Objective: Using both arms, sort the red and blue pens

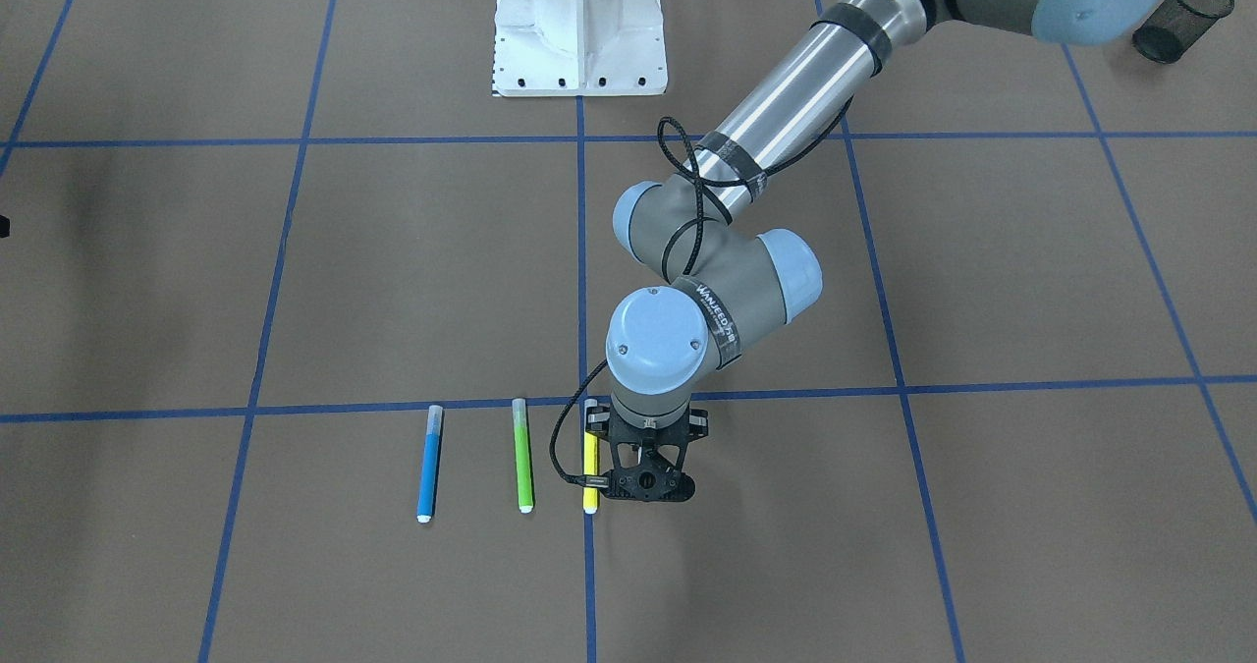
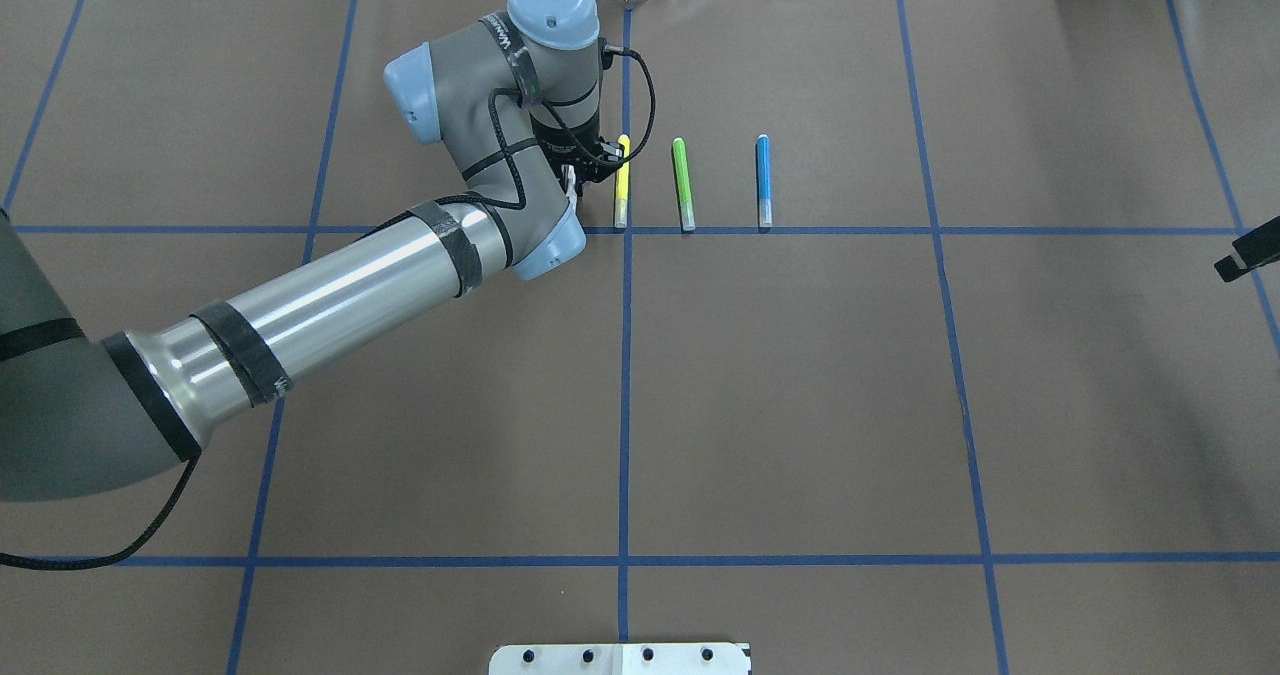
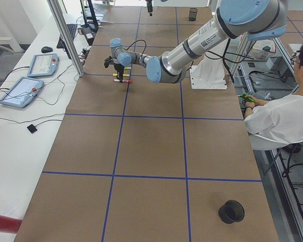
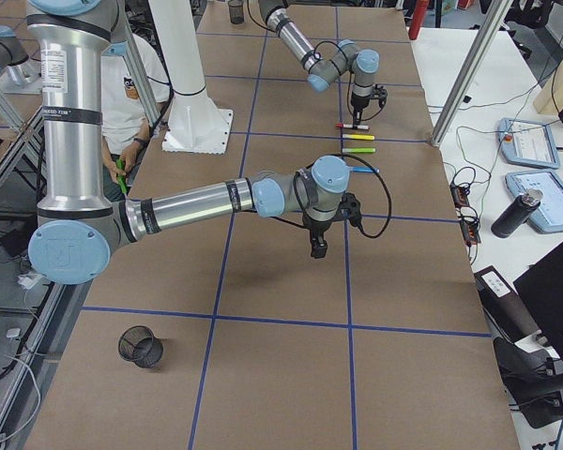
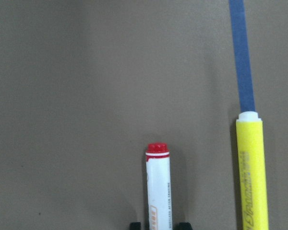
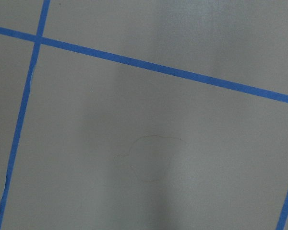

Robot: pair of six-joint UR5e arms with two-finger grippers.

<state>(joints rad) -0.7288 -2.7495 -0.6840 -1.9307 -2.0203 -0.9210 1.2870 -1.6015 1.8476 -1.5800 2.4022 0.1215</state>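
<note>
Saw matte brown paper point(image 2: 800, 405) ruled into big squares by blue tape point(image 2: 625, 405). Noted a black wire-mesh cup point(image 1: 1183, 17) far out on the left. Found the left arm point(image 2: 330, 305), a smooth silver tube with grey elbows and pale blue caps, reaching across. Found the left gripper point(image 1: 644, 484) pointing straight down and unclenched, one black fingertip either side of the red marker point(image 5: 158, 191) with a sliver of gap each way. Found that marker flat on the paper, a round white barrel with a red end, just beside the yellow pen point(image 2: 621, 180), itself laid along a tape line. Next the green pen point(image 2: 683, 183), then the blue pen point(image 2: 764, 181), slim round sticks, parallel and apart. Saw wide bare paper beyond. Found the right gripper point(image 4: 316, 246) hanging over bare paper, well apart from the pens; could not tell whether parted or clenched.
</note>
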